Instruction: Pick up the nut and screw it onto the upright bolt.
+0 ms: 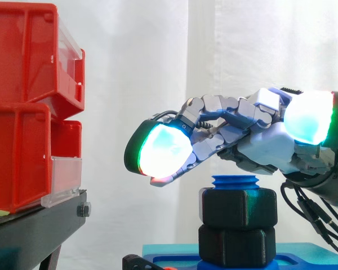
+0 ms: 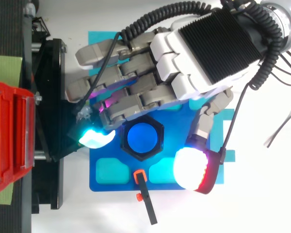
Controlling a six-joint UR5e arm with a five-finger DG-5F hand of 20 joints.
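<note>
The black nut [image 1: 239,208] sits around the upright blue bolt [image 1: 235,181], stacked on a second black nut [image 1: 236,244], over the blue base [image 2: 102,187]. The hand [image 2: 203,53] hovers just above, fingers stretched out and holding nothing. Red bins [image 1: 22,112] stand at the left, their contents hidden.

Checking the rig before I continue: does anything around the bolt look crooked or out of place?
Nothing stands out. The black nut sits level on the upright blue bolt, above a second black hex piece. The hand hovers over it, fingers relaxed.
</note>
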